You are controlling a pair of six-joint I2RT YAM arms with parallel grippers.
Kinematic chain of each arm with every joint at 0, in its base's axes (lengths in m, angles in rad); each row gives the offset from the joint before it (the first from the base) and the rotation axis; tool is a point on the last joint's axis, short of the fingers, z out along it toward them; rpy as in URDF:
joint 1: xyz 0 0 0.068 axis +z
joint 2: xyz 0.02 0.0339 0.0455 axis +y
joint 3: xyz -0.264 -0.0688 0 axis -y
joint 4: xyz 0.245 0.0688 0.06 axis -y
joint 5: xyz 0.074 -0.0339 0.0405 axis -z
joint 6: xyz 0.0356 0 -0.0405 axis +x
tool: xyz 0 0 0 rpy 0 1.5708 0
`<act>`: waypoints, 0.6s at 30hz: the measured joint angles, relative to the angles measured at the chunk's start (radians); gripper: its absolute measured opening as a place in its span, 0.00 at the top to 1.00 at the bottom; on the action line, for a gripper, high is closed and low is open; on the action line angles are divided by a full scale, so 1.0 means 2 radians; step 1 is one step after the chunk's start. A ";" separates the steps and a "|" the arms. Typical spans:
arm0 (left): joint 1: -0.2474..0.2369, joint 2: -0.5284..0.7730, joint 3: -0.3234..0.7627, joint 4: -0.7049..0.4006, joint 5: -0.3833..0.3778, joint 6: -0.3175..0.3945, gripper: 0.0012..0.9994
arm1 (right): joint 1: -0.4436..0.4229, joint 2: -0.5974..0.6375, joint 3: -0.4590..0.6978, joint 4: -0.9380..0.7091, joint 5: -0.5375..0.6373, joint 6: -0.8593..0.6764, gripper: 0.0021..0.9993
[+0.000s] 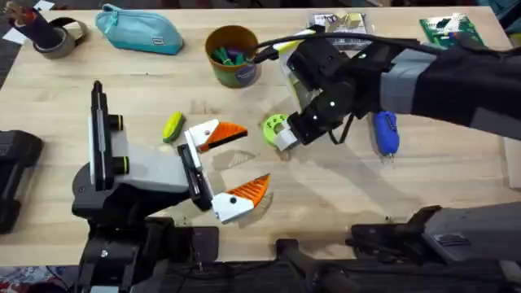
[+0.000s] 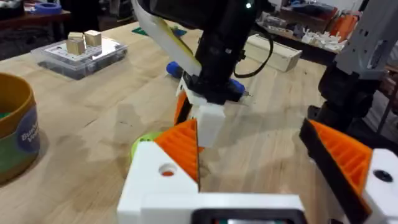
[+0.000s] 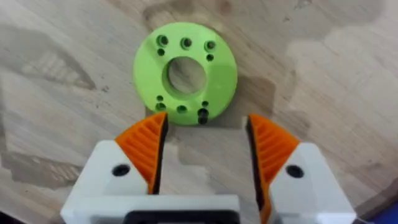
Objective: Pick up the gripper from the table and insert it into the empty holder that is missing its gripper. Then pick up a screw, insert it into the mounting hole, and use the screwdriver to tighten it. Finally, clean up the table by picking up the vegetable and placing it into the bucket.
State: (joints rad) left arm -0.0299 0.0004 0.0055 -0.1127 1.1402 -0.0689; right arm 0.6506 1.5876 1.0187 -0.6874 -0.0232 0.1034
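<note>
Your right gripper hangs fingers apart over the lime-green round plastic disc with holes, just beyond its fingertips on the wooden desk. Left gripper is also spread, empty. The oblong yellow-green toy vegetable lies nearer your left arm.

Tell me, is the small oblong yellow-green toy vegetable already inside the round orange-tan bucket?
No, the small yellow-green toy vegetable lies on the wooden table, apart from the round orange-tan bucket farther back.

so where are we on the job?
Early. Nothing looks finished: the vegetable lies on the table, outside the bucket, and the screwdriver lies untouched. In hand: the right hand, open, is poised at the green disc. The left hand is open, empty.
</note>
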 joint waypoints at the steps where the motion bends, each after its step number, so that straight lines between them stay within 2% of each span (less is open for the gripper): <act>1: 0.000 0.000 0.000 0.000 0.000 0.000 0.00 | 0.000 0.001 0.000 0.001 0.000 -0.001 0.29; 3: 0.000 0.000 0.000 0.000 0.000 0.000 0.00 | 0.000 0.001 0.000 0.004 0.000 0.000 0.35; 9: 0.000 0.000 0.000 0.000 0.000 0.000 0.00 | 0.000 0.001 0.000 0.005 0.000 0.000 0.42; 12: 0.000 0.000 0.000 0.000 0.000 0.000 0.00 | 0.000 0.001 0.000 0.006 0.000 0.000 0.51; 18: 0.000 0.000 0.000 0.000 0.000 0.000 0.00 | 0.000 0.001 0.000 0.006 0.000 0.001 0.61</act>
State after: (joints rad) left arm -0.0299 0.0004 0.0055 -0.1127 1.1400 -0.0687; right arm 0.6506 1.5887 1.0187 -0.6746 -0.0235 0.1047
